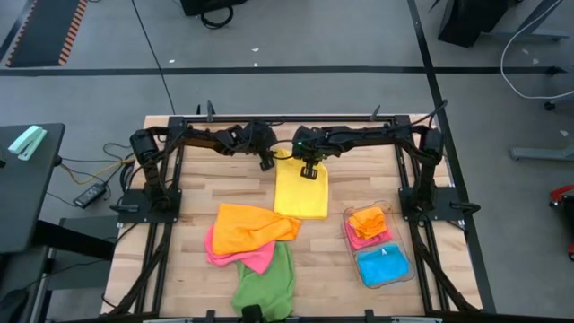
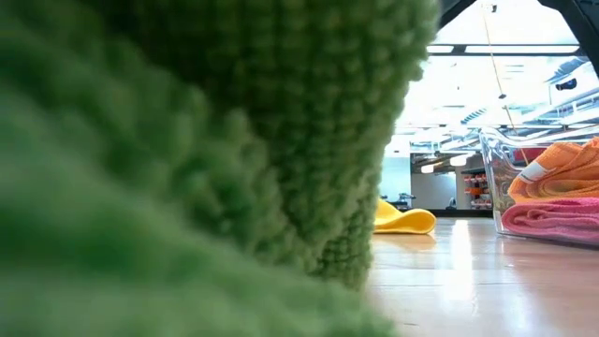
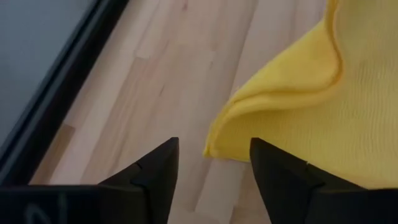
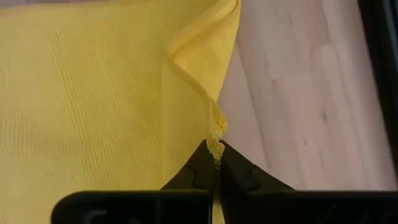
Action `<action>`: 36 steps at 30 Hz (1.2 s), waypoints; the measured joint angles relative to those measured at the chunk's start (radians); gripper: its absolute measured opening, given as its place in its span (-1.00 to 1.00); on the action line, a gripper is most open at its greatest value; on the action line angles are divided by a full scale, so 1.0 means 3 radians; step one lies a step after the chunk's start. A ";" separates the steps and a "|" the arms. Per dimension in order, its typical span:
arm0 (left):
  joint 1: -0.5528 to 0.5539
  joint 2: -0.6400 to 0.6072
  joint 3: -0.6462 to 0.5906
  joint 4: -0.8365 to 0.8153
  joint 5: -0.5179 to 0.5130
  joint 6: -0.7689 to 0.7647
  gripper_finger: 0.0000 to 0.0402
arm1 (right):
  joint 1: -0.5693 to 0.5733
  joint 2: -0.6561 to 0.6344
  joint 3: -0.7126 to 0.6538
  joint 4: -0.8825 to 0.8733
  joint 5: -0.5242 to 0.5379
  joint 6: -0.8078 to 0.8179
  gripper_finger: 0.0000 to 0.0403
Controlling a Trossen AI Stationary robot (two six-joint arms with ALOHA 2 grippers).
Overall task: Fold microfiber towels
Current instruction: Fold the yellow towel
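Fig. Two-arm towel folding, early in the fold of one cloth. Landmark: yellow microfibre towel (image 1: 300,190), a soft rectangle lying flat near the far-centre of the pale wooden slat table (image 1: 188,238).

R gripper (image 4: 215,163), at the towel's far edge toward its right corner, is clenched; a puckered bit of yellow hem sits pinched between its tips. L gripper (image 3: 213,163) hangs just off the towel's far-left corner, jaws apart, nothing in them; the curled corner lies on the wood just ahead of the gap, w/ bare table beneath the fingers.

Loose pile of an orange towel (image 1: 251,229), pink towel (image 1: 240,257) and green towel (image 1: 266,285) lies near the yellow towel's near-left corner. Clear rectangular plastic bin (image 1: 401,275), to the towel's near-right, holds already folded cloths: orange and pink at one end, blue at the other.

Step in hand (judged): securing both far corners before the fold. Next move calls for the L gripper to advance onto the curled corner and close, matching the R grip; then both lift and carry the far edge toward the near edge, approx. aligned.
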 joint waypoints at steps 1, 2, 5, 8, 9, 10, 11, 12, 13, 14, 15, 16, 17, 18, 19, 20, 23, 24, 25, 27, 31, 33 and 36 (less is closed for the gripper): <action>0.0000 -0.0001 0.0000 -0.0020 0.0000 -0.0001 0.06 | 0.0019 0.0000 0.0029 -0.0056 0.0049 0.0001 -0.94; 0.0000 -0.0001 0.0000 -0.0040 0.0002 0.0000 0.08 | 0.0038 0.0001 0.0058 -0.0107 0.0086 0.0000 -0.94; -0.0003 -0.0003 0.0000 -0.0044 0.0116 0.0010 0.12 | 0.0092 0.0001 0.0147 -0.0237 0.0135 -0.0001 -0.94; -0.0004 -0.0004 0.0000 -0.0014 0.0206 0.0046 0.14 | 0.0143 0.0000 0.0241 -0.0384 0.0213 -0.0033 -0.94; -0.0004 -0.0005 0.0000 -0.0013 0.0214 0.0065 0.14 | 0.0164 0.0001 0.0276 -0.0436 0.0287 -0.0037 -0.94; -0.0004 -0.0005 0.0000 -0.0013 0.0215 0.0084 0.14 | 0.0182 0.0000 0.0317 -0.0485 0.0358 -0.0037 -0.94; -0.0002 -0.0005 0.0000 -0.0013 0.0217 0.0099 0.14 | 0.0201 0.0000 0.0355 -0.0539 0.0409 -0.0040 -0.94; 0.0003 -0.0005 0.0000 -0.0006 0.0217 0.0130 0.14 | 0.0216 0.0000 0.0395 -0.0584 0.0430 -0.0048 -0.94; 0.0005 -0.0005 0.0000 0.0010 0.0216 0.0146 0.14 | 0.0231 0.0000 0.0430 -0.0609 0.0432 -0.0059 -0.94; 0.0006 -0.0005 0.0000 0.0016 0.0215 0.0148 0.14 | 0.0251 0.0000 0.0460 -0.0625 0.0433 -0.0062 -0.94; 0.0006 -0.0005 0.0000 0.0016 0.0216 0.0148 0.14 | 0.0272 0.0000 0.0487 -0.0646 0.0447 -0.0070 -0.94; 0.0006 -0.0005 0.0000 0.0014 0.0217 0.0149 0.14 | 0.0298 0.0000 0.0514 -0.0669 0.0470 -0.0070 -0.94; 0.0006 -0.0005 0.0000 0.0013 0.0232 0.0148 0.14 | 0.0326 0.0000 0.0545 -0.0698 0.0503 -0.0071 -0.94; 0.0006 -0.0005 0.0000 0.0013 0.0251 0.0146 0.14 | 0.0354 0.0000 0.0571 -0.0734 0.0531 -0.0072 -0.94; 0.0006 -0.0005 0.0000 0.0013 0.0278 0.0147 0.14 | 0.0385 0.0000 0.0594 -0.0760 0.0558 -0.0073 -0.94; 0.0000 -0.0005 0.0000 0.0013 0.0306 0.0148 0.14 | 0.0416 0.0000 0.0606 -0.0764 0.0571 -0.0079 -0.94; -0.0004 -0.0005 0.0000 0.0037 0.0333 0.0173 0.13 | 0.0517 0.0000 0.0641 -0.0776 0.0578 -0.0151 -0.94; -0.0006 -0.0005 0.0000 0.0041 0.0336 0.0187 0.13 | 0.0549 0.0000 0.0657 -0.0782 0.0583 -0.0159 -0.94; -0.0006 -0.0005 0.0000 0.0042 0.0336 0.0202 0.14 | 0.0580 0.0000 0.0669 -0.0804 0.0598 -0.0159 -0.94; -0.0003 -0.0005 0.0000 0.0038 0.0334 0.0226 0.14 | 0.0628 0.0000 0.0696 -0.0882 0.0626 -0.0157 -0.94; -0.0004 -0.0005 0.0000 0.0038 0.0334 0.0233 0.15 | 0.0703 0.0000 0.0710 -0.0909 0.0637 -0.0140 -0.94; -0.0004 -0.0005 0.0000 0.0031 0.0376 0.0233 0.15 | 0.0737 0.0000 0.0710 -0.0930 0.0637 -0.0086 -0.94; -0.0004 -0.0005 0.0000 0.0009 0.0501 0.0257 0.15 | 0.0785 0.0000 0.0710 -0.0986 0.0636 -0.0042 -0.94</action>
